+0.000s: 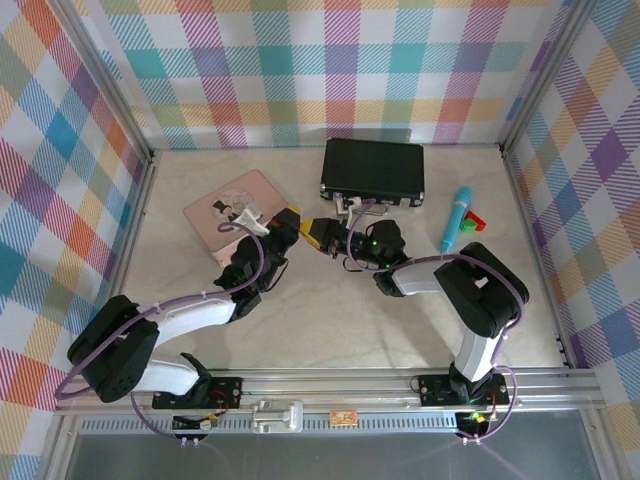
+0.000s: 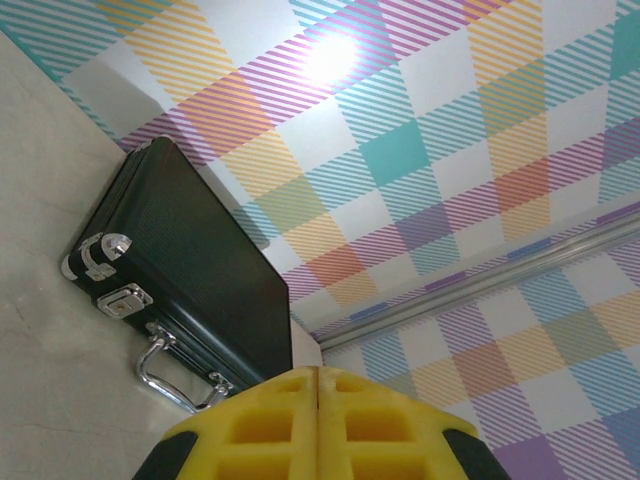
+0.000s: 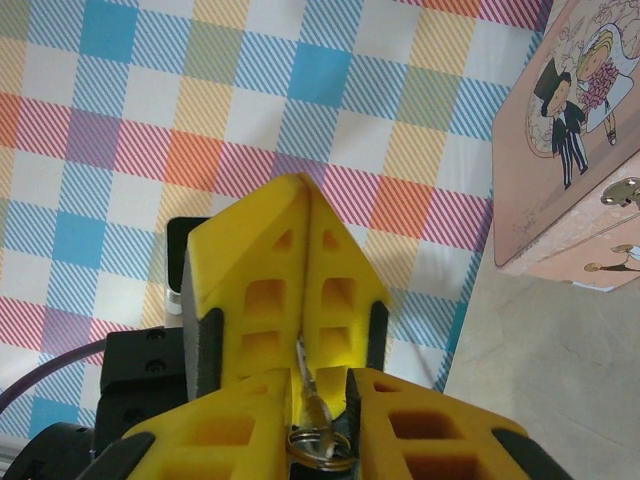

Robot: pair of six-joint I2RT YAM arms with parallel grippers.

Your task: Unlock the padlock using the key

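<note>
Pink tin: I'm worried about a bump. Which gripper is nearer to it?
Left. The left gripper is beside the pink tin at its right corner; the right gripper is farther right, beyond the left one.

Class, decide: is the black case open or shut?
Shut: the black case lies with lid flush on its base, no gap showing.

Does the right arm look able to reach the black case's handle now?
Probably yes: the black case lies just beyond the right end effector, with bare table between. However, that end effector is at the key held by the left one.

Overhead looks down from behind; close-up left wrist shares the black case point(image 1: 372, 170), right wrist the pink tin point(image 1: 238, 212).
</note>
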